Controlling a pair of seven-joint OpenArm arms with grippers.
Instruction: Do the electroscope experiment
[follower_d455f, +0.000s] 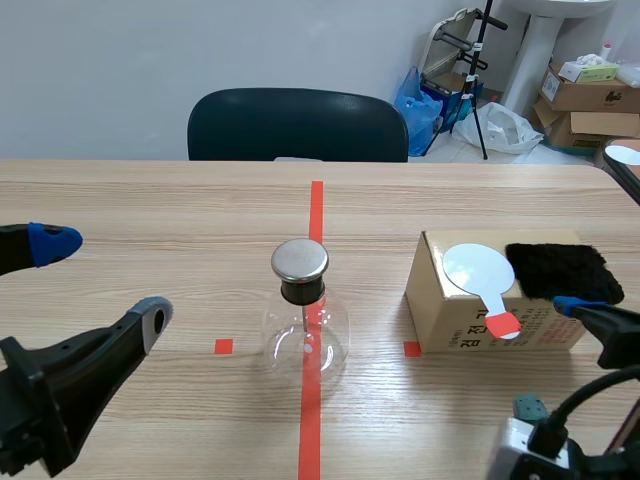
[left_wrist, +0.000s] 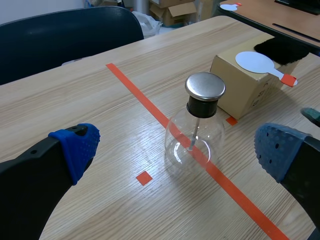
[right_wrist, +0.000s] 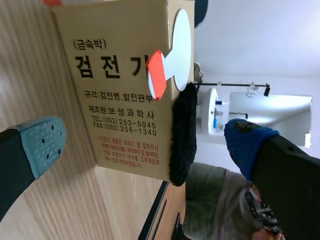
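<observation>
The room was bright and evenly lit, with soft light that seemed to fall from overhead. The wooden table (follower_d455f: 150, 200) carried a pale sheen, strongest in the left wrist view just behind the glass flask (left_wrist: 192, 145). The flask threw only a faint, diffuse shadow, and small white glints sat on its curved wall. Its metal cap (follower_d455f: 300, 259) gave a dull grey reflection. The white disc (follower_d455f: 478, 268) was almost washed out, while the black fur (follower_d455f: 557, 270) beside it soaked up light and showed little detail. The cardboard box (follower_d455f: 440, 300) had a shaded front face and a thin soft shadow along its base.
</observation>
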